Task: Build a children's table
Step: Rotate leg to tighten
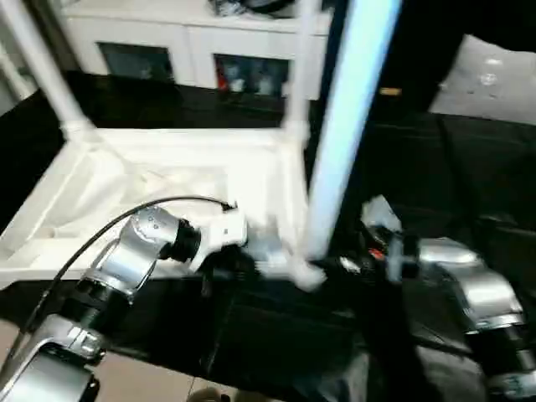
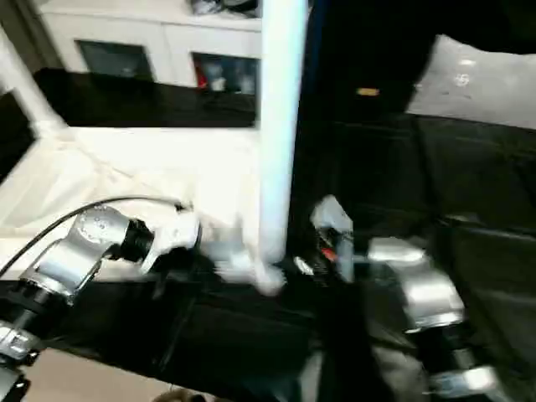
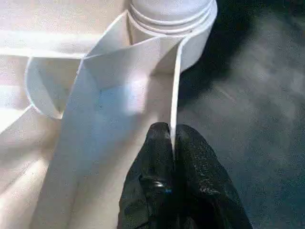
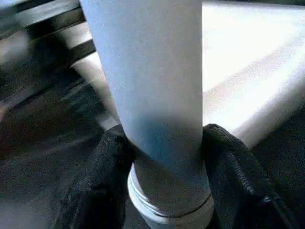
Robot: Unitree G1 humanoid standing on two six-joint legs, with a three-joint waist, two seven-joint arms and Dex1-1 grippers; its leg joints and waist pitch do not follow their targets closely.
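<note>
Tabletop [image 1: 167,180] rim is pinched by L gripper [image 3: 171,138]; R gripper [image 4: 164,143] is clamped on leg [image 1: 343,126] at near corner socket [image 3: 171,19].

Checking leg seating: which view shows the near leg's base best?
Left wrist view: the leg base sits in its socket, rings visible. Right wrist view has the right claw around the leg. Eye views show its length, base blurred.

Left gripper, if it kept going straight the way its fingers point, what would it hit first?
Probably the corner socket holding a leg: the left gripper, pinching the tabletop's thin wall, points along it toward that socket.
</note>
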